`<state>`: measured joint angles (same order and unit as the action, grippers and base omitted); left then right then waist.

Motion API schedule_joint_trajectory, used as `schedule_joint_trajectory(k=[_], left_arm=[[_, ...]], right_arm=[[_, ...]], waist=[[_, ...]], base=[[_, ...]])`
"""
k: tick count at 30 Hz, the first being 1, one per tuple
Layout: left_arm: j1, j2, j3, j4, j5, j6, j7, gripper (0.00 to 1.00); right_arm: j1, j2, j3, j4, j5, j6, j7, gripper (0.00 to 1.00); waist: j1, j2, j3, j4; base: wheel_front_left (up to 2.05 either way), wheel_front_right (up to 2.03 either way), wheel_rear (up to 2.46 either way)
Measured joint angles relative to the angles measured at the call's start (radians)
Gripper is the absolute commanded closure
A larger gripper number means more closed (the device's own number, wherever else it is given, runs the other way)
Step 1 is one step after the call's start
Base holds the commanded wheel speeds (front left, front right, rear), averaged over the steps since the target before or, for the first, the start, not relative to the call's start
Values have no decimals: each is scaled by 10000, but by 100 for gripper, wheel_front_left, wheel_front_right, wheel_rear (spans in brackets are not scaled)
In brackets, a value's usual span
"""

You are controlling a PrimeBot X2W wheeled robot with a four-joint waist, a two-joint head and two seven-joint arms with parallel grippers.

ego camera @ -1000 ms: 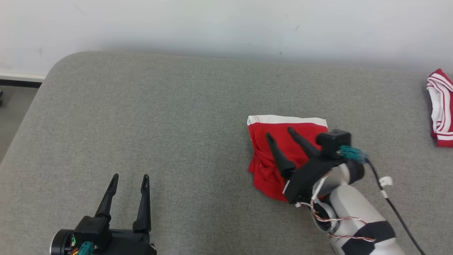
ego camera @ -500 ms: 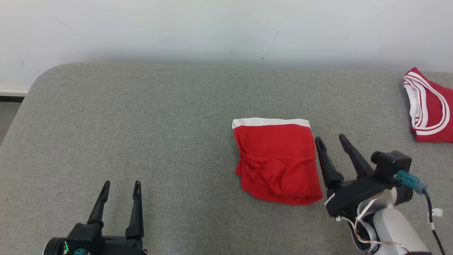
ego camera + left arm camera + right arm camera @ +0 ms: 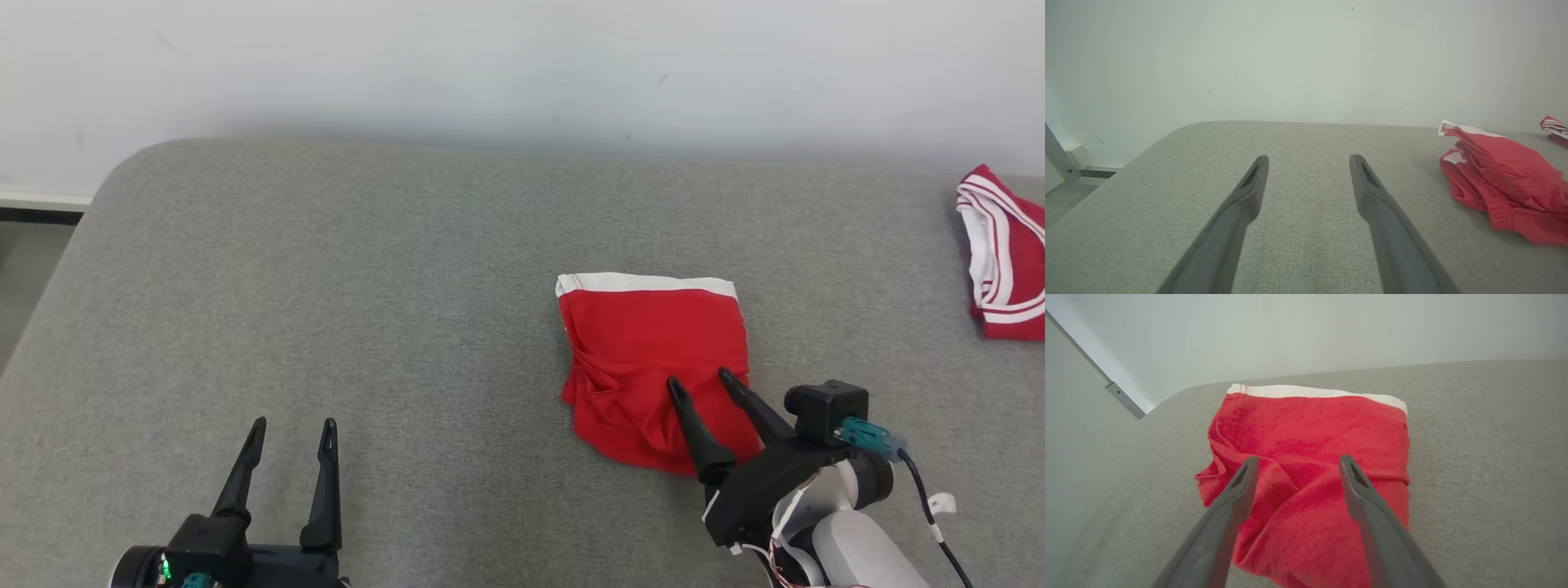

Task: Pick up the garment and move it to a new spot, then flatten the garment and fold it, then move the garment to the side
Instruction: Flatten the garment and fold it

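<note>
Garment (image 3: 645, 351) lies right of the middle of the bed (image 3: 326, 286), open room leftward; right fingers (image 3: 690, 420) over its near edge, left fingers (image 3: 326, 482) well apart, both released.

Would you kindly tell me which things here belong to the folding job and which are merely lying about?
Job:
- folded red garment
- right gripper, open over its near edge

Lying about:
- red-and-white striped garment, far right

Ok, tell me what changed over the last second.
The open right claw swung off the folded red cloth garment with a white band to its right, then came back over its near edge, gripping nothing. The garment and open left claw stayed put.
</note>
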<state>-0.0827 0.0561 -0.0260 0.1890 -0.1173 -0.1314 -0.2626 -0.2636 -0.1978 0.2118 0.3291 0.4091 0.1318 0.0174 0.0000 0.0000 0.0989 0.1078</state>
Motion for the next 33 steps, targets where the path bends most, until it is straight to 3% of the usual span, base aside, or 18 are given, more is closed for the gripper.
schedule_joint_trajectory(k=[6, 7, 8, 9, 14, 22, 23, 24, 25, 33], left_arm=[[-20, 2, -40, 48, -36, 0, 0, 0], [-20, -2, -35, 48, -52, 0, 0, 0], [-21, -2, -42, 50, -58, 0, 0, 0], [-22, -2, -40, 56, -61, 0, 0, 0], [-35, -8, -25, 88, -75, 0, 0, 0], [-23, -17, 23, 96, -79, 0, 0, 0], [-18, -19, 21, 98, -79, 0, 0, 0], [-15, -21, 19, 96, -82, 0, 0, 0], [-14, -23, 17, 96, -94, 0, 0, 0], [-7, -35, 121, 100, -105, 0, 0, 0]], right_arm=[[-409, -13, 428, 794, 132, 0, 82, 0], [-467, -8, 470, 915, 171, 0, 86, 15], [-525, -6, 499, 1051, 215, 0, 94, 50], [-571, 0, 514, 1166, 221, 0, 82, 100], [-739, -8, 941, 1388, 314, 0, -198, 100], [-633, 13, 2462, 717, 719, 0, -846, 100], [-566, 36, 2625, 759, 798, 0, -832, 88], [-526, 44, 2778, 803, 834, 0, -853, 58], [-525, 42, 2909, 851, 834, 0, -899, 0], [-718, -111, 3028, 1108, 876, 0, -1626, 0]], waist=[[0, 0, 90, 320], [0, 0, 107, 374], [0, 0, 124, 423], [0, 0, 142, 471], [0, 1, 176, 622], [0, 0, 134, 616], [0, 0, 138, 607], [0, 0, 145, 597], [0, 0, 150, 584], [1, 0, 123, 411]], base=[[0, 0, 0], [0, 0, 0], [0, 0, 0], [0, 0, 0], [0, 0, 0], [0, 0, 0], [0, 0, 0], [0, 0, 0], [0, 0, 0], [0, 0, 0]])
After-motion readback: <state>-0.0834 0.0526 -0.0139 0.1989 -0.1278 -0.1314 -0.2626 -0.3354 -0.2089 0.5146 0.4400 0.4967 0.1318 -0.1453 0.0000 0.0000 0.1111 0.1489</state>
